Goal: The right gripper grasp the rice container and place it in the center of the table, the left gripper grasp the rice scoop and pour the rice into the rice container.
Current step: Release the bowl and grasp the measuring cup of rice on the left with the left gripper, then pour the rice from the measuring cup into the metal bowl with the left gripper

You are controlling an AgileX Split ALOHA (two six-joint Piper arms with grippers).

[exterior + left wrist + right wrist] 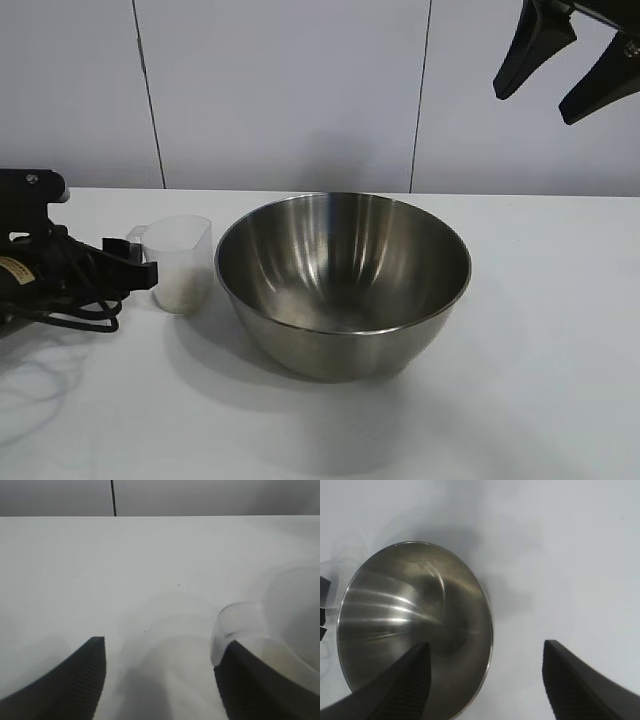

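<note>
The rice container (340, 300), a shiny deep steel bowl, stands in the middle of the table (545, 350); the right wrist view looks down into the rice container (415, 610). To its left stands the rice scoop (182, 262), a frosted plastic cup, upright with rice (180, 293) low inside. My left gripper (135, 262) is low at the scoop's handle side, close against it. In its wrist view the left gripper (165, 642) has its jaws apart over bare table, with the rice scoop (260, 625) by one finger. My right gripper (537, 105) hangs open high at the back right.
A grey panelled wall (290, 90) runs behind the table. The left arm's black cable (70, 318) hangs looped above the tabletop at the far left. White table surface stretches to the right of the bowl and in front of it.
</note>
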